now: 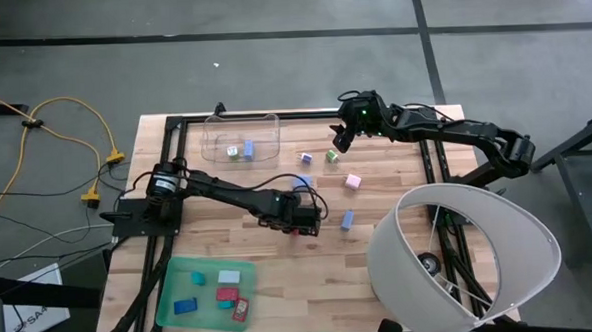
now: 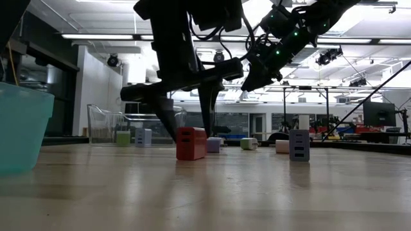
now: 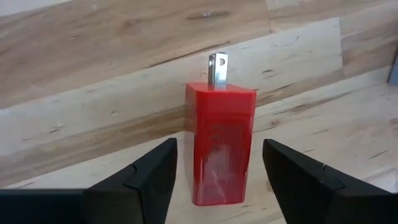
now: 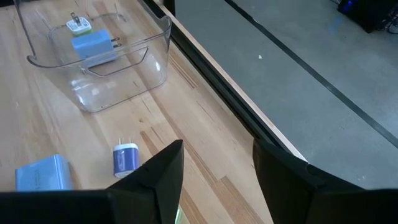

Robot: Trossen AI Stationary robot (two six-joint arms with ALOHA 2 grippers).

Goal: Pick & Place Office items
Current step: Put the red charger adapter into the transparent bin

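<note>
On the table (image 3: 93,74), red charger (image 3: 221,146) sits between left gripper (image 3: 217,180) fingers.

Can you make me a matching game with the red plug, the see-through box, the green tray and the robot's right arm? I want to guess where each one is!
Things:
1. red plug
2. clear bin
3. green tray
4. right gripper

Places:
A. at the table's near-left corner, holding several pieces
B. up in the air near the table's far edge
C. standing on the table between the left gripper's open jaws
D. at the far edge, holding two small pieces

Pairs: 1-C, 2-D, 3-A, 4-B
</note>
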